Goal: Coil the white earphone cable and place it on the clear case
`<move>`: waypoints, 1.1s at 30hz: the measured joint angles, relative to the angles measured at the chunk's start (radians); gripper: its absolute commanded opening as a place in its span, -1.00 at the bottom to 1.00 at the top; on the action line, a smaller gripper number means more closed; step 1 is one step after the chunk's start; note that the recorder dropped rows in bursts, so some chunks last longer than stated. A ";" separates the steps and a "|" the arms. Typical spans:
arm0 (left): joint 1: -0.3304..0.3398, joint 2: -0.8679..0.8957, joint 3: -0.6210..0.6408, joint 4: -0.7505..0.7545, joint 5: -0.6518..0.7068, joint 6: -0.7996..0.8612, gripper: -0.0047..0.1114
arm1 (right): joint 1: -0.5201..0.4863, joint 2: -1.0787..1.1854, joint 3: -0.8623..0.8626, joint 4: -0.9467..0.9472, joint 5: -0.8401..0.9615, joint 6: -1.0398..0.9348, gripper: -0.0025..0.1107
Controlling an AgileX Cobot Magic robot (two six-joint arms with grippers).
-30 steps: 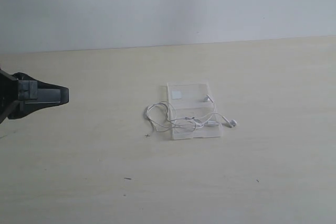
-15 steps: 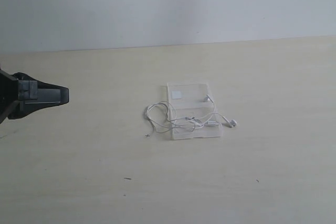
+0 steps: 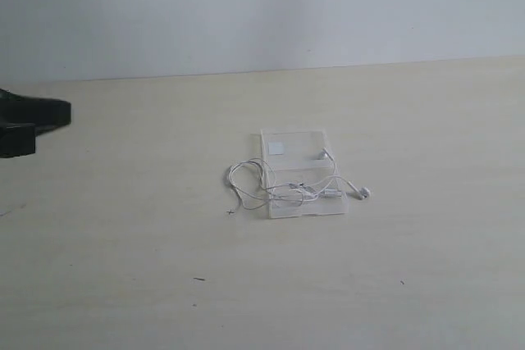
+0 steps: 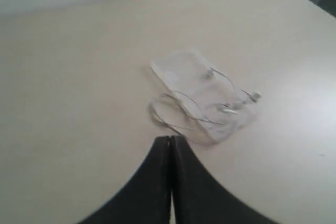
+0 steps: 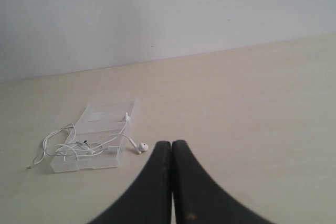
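Two grippers are seen, and both are closed with nothing between the fingers. The left gripper [image 4: 170, 139] has its two dark fingers pressed flat together, so only a thin line stays between them, and it touches nothing. In the exterior view this arm shows only at the left edge, lifted over the table [image 3: 164, 243] and pointing towards the middle. The right gripper [image 5: 171, 144] is closed and empty in the same way (it does not show in the exterior view). The white earphone cable [image 3: 297, 191] lies ahead of the left fingertips, well apart from them, in loose loops and not in a neat coil. Most of it rests on the clear case [image 3: 299, 138], which lies open and flat on the table. Some loops hang over the case edge on the side nearer to the left gripper. One earbud [image 3: 363, 193] lies on the table just beside the far edge of the case. A small white sticker [image 3: 276, 148] is on one half.
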 measured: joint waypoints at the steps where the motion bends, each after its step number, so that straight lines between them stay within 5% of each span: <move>1: 0.000 -0.034 0.000 0.000 0.042 0.058 -0.92 | 0.000 0.000 0.000 0.000 0.000 0.000 -0.96; 9: 0.000 -0.485 0.000 0.002 0.475 0.587 -0.92 | 0.000 0.000 0.000 0.000 0.000 0.000 -0.96; 13: 0.000 -0.762 0.000 -0.022 0.684 0.518 -0.92 | 0.000 0.000 0.000 0.000 0.000 0.000 -0.96; 18: 0.000 -0.990 0.000 -0.375 0.993 0.269 -0.92 | 0.000 0.000 0.000 0.000 0.000 0.000 -0.96; 22: 0.000 -1.007 0.000 -0.568 1.043 0.295 -0.92 | 0.000 0.000 0.000 0.000 0.000 0.000 -0.96; 33: 0.000 -1.005 0.124 -0.962 1.049 0.789 -0.92 | 0.000 0.000 0.000 0.000 0.000 0.000 -0.96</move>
